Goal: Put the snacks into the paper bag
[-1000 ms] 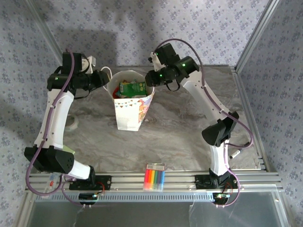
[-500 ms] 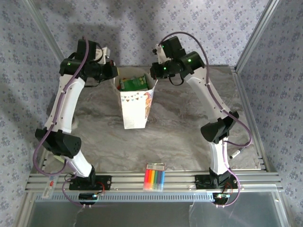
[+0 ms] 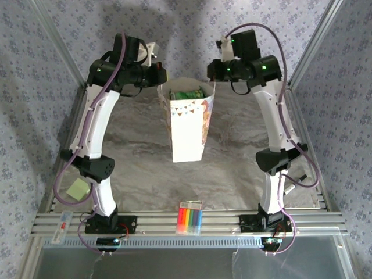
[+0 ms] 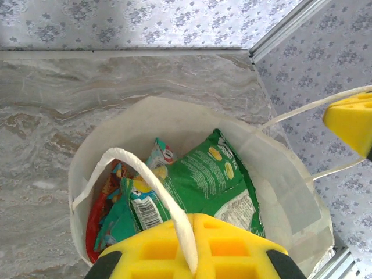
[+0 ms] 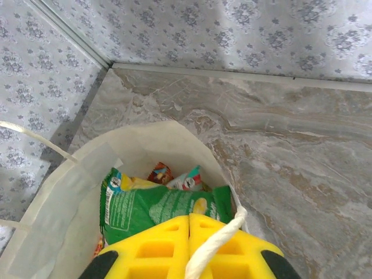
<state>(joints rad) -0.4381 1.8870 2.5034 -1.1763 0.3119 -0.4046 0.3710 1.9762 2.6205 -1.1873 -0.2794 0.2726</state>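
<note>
Across the middle of the marbled bench (image 3: 133, 168), your two arms rise tall and arch inward, one on each side of the paper bag (image 3: 189, 131). The bag stands upright between them with its mouth open and its bunting print and cartoon facing the camera. From above you cannot tell whether its base touches the bench or hangs just clear of it.

Look inside and the snacks are in there. The green packet (image 4: 209, 180) lies on top, slanted across the opening, and your right wrist camera sees it too (image 5: 157, 209). The red packet (image 4: 93, 229) is pressed against the bag's wall on your left wrist side. A teal packet (image 4: 125, 218) sits over it, just under the handle.

At the near rail, well apart from the bag, the rainbow-striped marker pack (image 3: 190, 218) lies flat between the two arm bases.

Now the grips. Your left claw (image 4: 192, 244) is clenched on one white cord handle (image 4: 145, 174), which loops up from the rim and runs straight into the pinched yellow fingers. Your right claw (image 5: 189, 244) is clenched on the opposite cord handle (image 5: 224, 229), with the rope trapped in the seam between its pads. In the top view both claws, left (image 3: 160, 75) and right (image 3: 214, 68), sit above the bag's rim.
</note>
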